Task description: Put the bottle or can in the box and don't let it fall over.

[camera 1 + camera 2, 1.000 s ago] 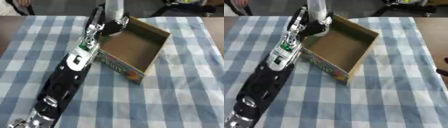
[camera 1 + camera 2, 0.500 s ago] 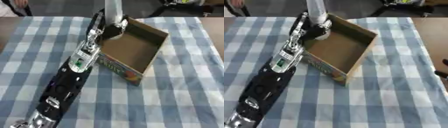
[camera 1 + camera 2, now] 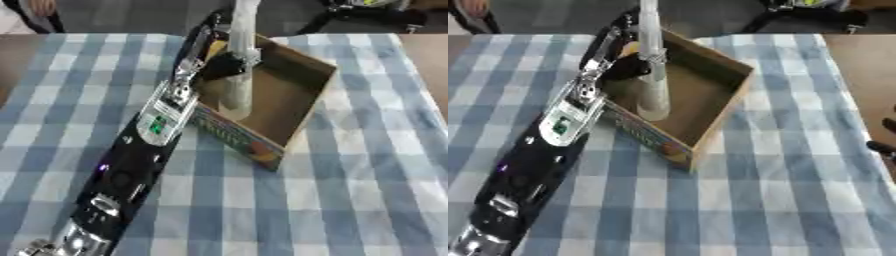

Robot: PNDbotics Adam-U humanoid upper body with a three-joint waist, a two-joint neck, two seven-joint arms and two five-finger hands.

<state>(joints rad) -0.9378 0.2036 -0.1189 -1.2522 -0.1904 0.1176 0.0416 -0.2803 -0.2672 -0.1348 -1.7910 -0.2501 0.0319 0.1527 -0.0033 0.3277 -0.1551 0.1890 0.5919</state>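
Note:
A tall pale bottle (image 3: 236, 90) stands upright inside the open cardboard box (image 3: 297, 107), close to its left wall, with its base down at the box floor. Its top runs out of the picture. My left arm stretches from the lower left across the table, and my left hand (image 3: 220, 65) is curled round the bottle's middle, just above the box's left rim. The box has a brown inside and a printed colourful front side (image 3: 229, 137). Of my right hand (image 3: 883, 146) only dark fingertips show at the right edge of the right eye view.
The box lies askew on a blue and white checked tablecloth (image 3: 350, 200). Bare brown table (image 3: 868, 55) shows at the far right. Dark chair legs and a person's hand sit beyond the far edge.
My left hand has carried the bottle from above the box's left wall down into the box; its base now reaches the box floor.

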